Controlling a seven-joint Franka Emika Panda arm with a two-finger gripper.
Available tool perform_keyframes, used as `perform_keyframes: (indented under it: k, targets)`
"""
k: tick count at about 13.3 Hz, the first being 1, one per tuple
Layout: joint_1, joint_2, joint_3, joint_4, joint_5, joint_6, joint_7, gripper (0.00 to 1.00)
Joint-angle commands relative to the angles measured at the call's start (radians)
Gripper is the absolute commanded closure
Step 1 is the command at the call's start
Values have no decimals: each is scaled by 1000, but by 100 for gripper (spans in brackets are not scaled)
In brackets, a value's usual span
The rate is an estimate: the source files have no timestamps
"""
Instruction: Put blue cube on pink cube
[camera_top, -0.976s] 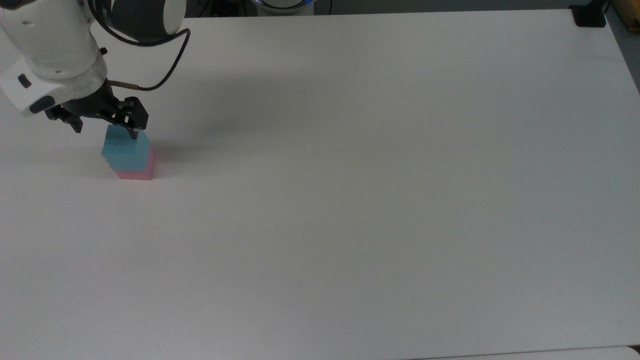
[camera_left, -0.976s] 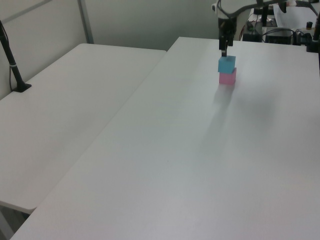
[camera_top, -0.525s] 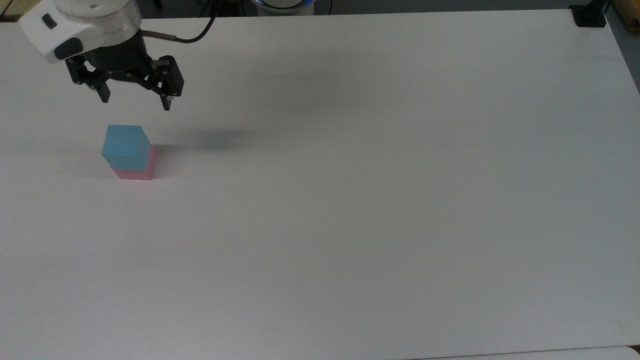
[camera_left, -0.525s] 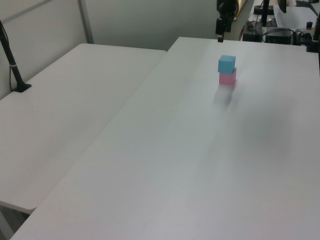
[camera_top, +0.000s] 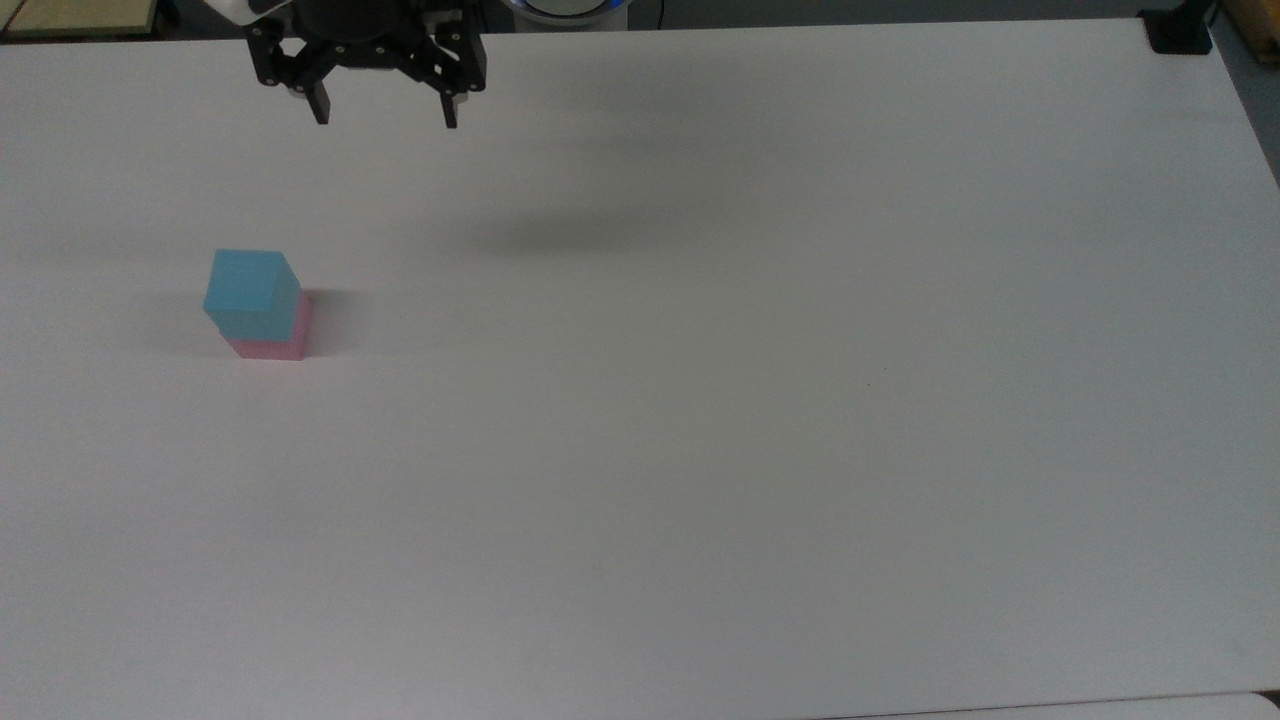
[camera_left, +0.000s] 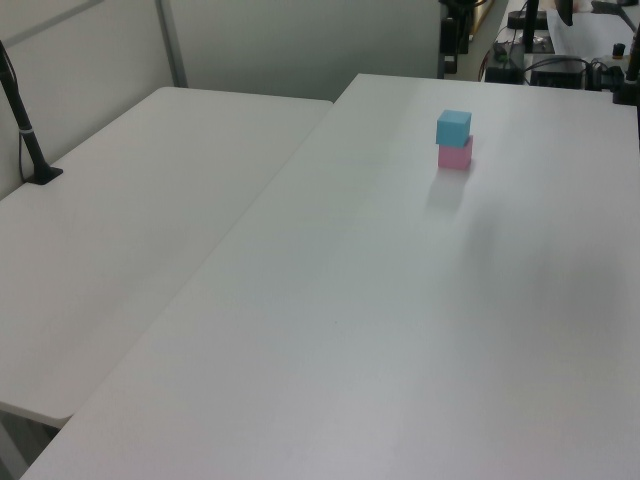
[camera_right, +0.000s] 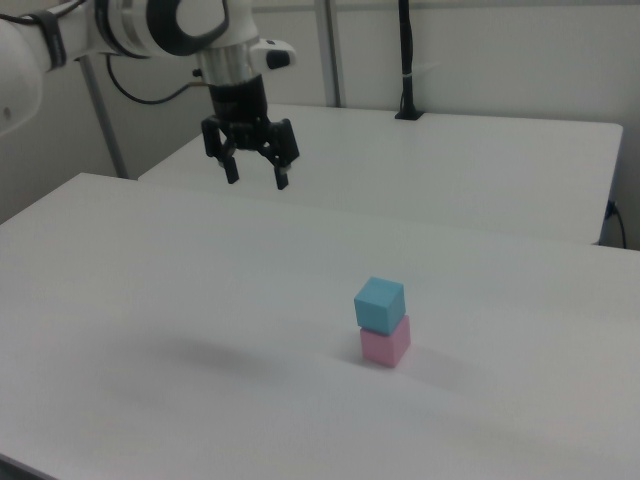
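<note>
The blue cube rests on top of the pink cube at the top view's left, turned a little against it. The same stack stands far up the table in the left view, blue cube over pink cube, and in the right view, blue cube over pink cube. My gripper hangs open and empty high above the table, up and to the right of the stack in the top view. In the right view the gripper is raised well to the left of the cubes.
The white table spreads wide around the stack. A second white table adjoins it on the left view's left. A black clamp sits at the far right corner in the top view. A dark post stands on the second table.
The gripper has left the blue cube on the pink cube, risen, and moved away toward the top view's upper right. The cubes have stayed put.
</note>
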Motion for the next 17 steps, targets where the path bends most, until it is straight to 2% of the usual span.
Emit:
perform_keyframes:
  k: [1,8,13,17]
  targets:
    - [9,-47,39,-23,-11,-32,71,0]
    - [57,-77,49,-41,-28,-20,190,0]
    - [64,-238,47,-256,-23,107,201,0]
    - [83,-248,29,-262,-16,105,188,0]
